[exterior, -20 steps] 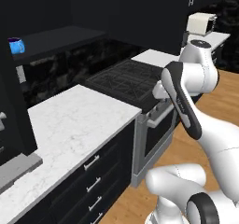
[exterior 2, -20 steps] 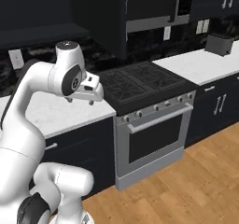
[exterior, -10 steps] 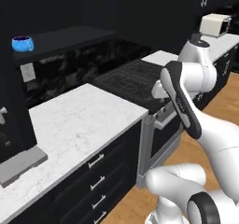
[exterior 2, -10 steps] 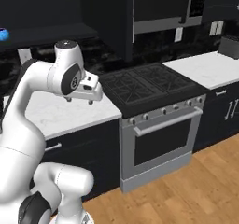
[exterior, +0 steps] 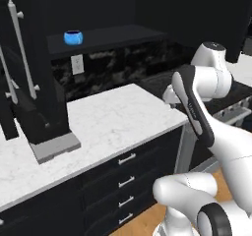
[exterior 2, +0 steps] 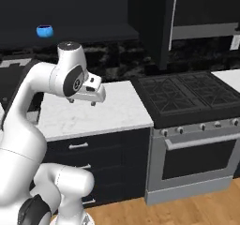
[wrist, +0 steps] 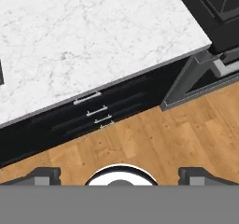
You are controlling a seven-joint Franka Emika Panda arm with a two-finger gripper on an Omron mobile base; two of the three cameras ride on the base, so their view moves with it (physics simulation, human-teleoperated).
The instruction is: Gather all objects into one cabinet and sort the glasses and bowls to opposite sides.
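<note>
Blue bowl (exterior: 73,37): small, squat, bright blue with a dark inside, resting alone on the black cabinet shelf (exterior: 113,35), well above and beyond the end effector (exterior 2: 83,99). The end effector is spread wide and holds nothing, poised over the white marble worktop (exterior: 113,117) edge, probably in transit. The bowl appears ready for collection.

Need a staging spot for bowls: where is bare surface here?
The white marble counter is bare from the black coffee machine across to the stove. The black shelf is bare right of the blue bowl.
</note>
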